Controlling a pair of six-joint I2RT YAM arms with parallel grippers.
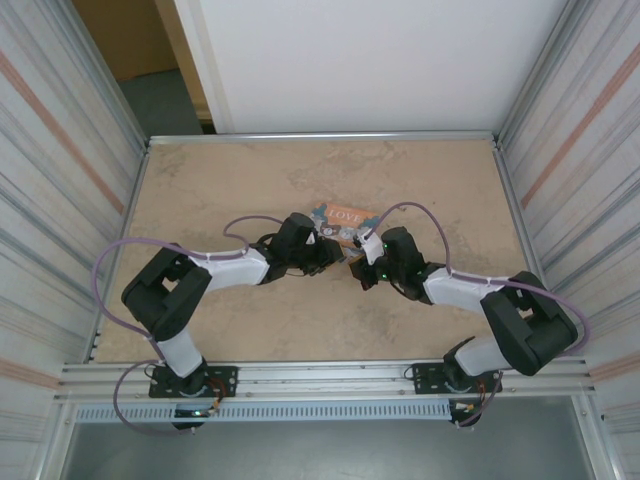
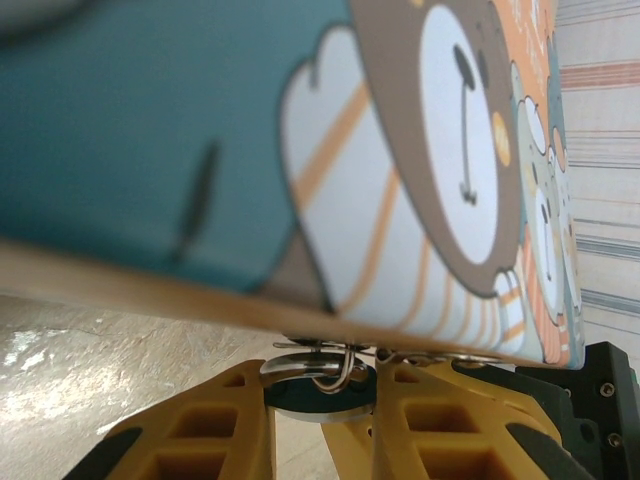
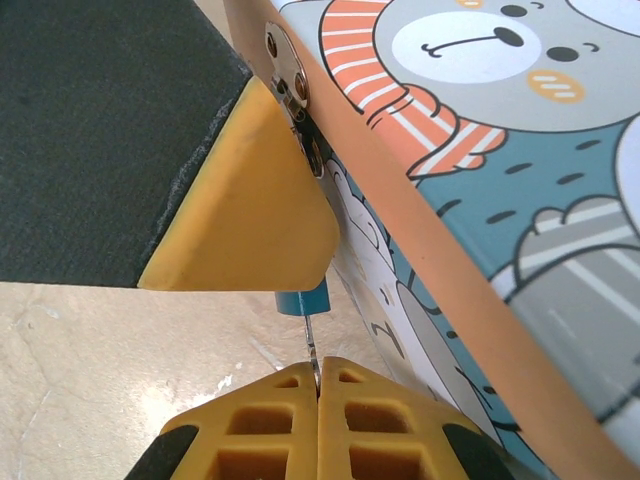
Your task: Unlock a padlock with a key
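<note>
Blue padlock [image 3: 302, 300] sits at the metal hasp [image 3: 290, 75] on the side of the orange cartoon tin [image 3: 480, 200], about mid-table [image 1: 250, 170].

Left gripper [image 2: 322, 380]: closed on the padlock body. Its yellow fingers [image 2: 230, 425] press the lock from both sides. The silvery shackle [image 2: 338, 374] is hooked through the hasp ring just above them, right under the tin's edge. Seen from the right wrist, one left finger covers most of the lock, and a short blue end pokes out below it.

Right gripper [image 3: 318, 375]: fingers fully together, pinching the key [image 3: 311, 342]. The thin metal shaft stands straight up from the fingertips and reaches the bottom end of the padlock. Cannot tell how far the tip is seated in the keyhole, as the junction is too small to resolve.

Top view: both grippers meet nose to nose just beside the near edge of the tin, the left arm coming in from the left and the right arm from the right.
</note>
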